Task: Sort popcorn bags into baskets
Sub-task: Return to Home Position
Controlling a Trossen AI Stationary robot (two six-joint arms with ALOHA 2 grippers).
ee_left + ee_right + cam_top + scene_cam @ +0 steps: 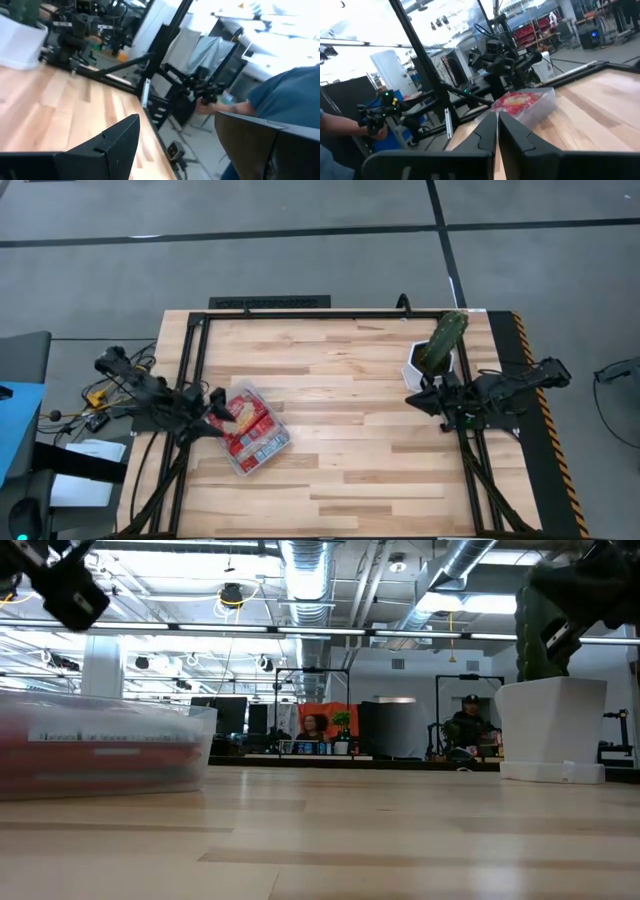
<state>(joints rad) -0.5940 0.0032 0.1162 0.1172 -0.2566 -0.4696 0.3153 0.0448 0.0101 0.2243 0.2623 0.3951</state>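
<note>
The clear plastic tub (287, 439) stands on the table's left part, its wall near in the low view (150, 720) and far off in the right wrist view (543, 95). Several red popcorn bags (250, 430) lie flat inside it. My left gripper (213, 406) hovers open just left of the tub, raised above it (65, 585); its two fingers stand wide apart (177, 116). My right gripper (415, 400) waits shut at the table's right side, its fingers together (497, 114), pointing toward the tub.
A white pot with a green plant (430, 360) stands at the far right, just beyond my right gripper, and shows in the low view (550, 730). A black frame (300, 313) borders the table. A person's hand (205, 102) shows beyond the table's edge.
</note>
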